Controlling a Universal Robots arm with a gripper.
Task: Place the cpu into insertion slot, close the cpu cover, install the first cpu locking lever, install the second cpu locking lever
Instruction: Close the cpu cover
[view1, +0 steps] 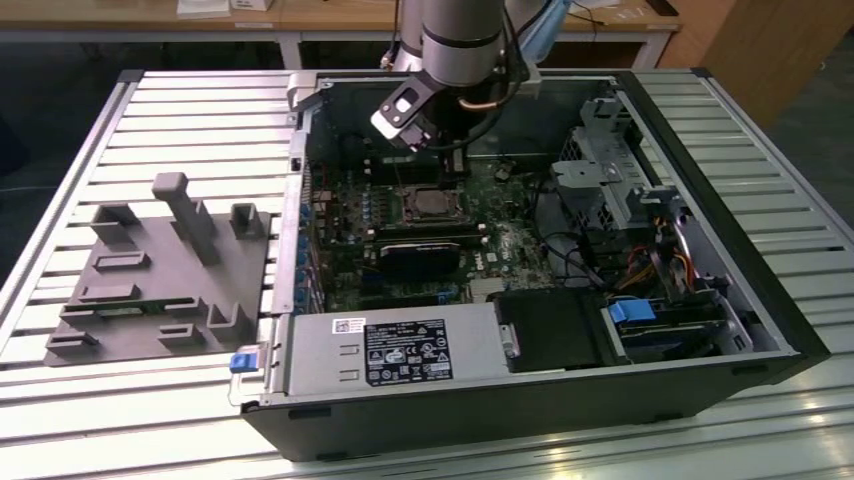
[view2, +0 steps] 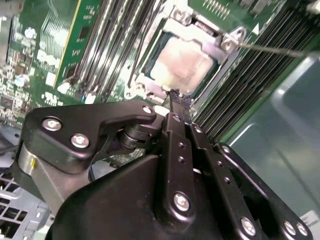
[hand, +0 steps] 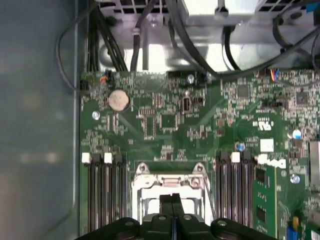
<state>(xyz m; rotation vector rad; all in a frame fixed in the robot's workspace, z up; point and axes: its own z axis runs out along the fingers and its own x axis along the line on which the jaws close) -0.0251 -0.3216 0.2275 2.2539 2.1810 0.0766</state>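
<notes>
sitting in the insertion slot (view1: 408, 206) of the green motherboard (hand: 165, 125), the cpu (view2: 182, 62) shows its pale metal top, with the cpu cover (view2: 222, 42) lying down around it. a thin metal rod (view2: 272, 49) reaches from the cover's corner across the memory slots (view2: 250, 75). the tool (view2: 175, 97), fingers pressed together on nothing, hangs with its tip just beside the cover's edge. the board sits in an open computer case (view1: 534, 420) on the slatted surface (view1: 134, 120).
</notes>
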